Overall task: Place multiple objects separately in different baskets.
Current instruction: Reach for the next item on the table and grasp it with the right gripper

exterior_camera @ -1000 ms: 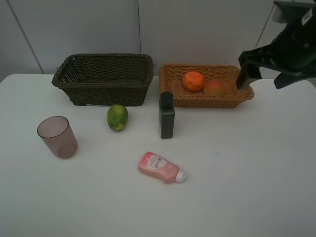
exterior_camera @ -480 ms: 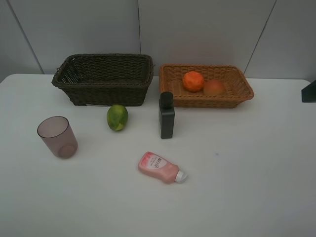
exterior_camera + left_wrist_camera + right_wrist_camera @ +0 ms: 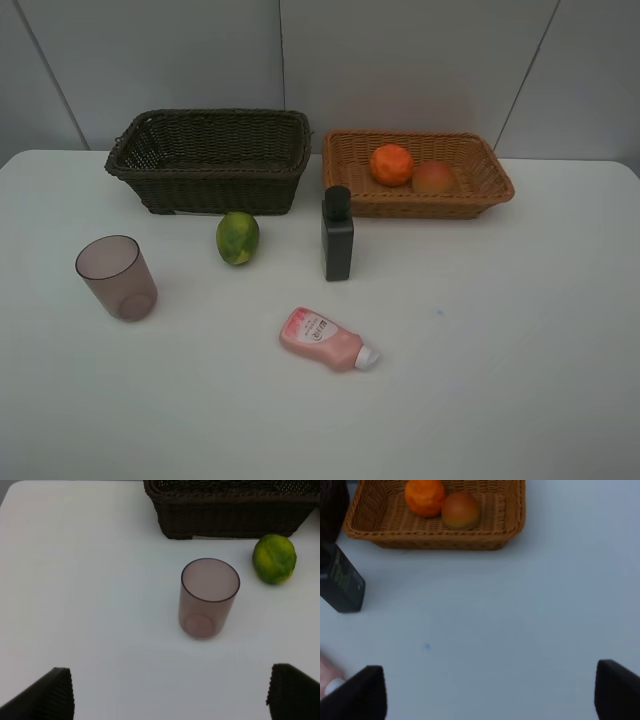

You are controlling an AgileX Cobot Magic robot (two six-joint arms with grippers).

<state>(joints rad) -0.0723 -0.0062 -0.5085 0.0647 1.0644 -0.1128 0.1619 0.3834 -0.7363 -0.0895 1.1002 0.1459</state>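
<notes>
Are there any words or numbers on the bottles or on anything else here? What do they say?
Pink bottle: red and white print on its front, too small to read.
Black bottle: pale markings on its side, too blurred to read.
Nothing else shows any writing, so no text here can be quoted.

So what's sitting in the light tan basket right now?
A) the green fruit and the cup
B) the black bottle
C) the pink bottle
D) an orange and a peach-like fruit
D: the orange fruit and the peach-like fruit lie side by side inside the light tan basket.
</notes>
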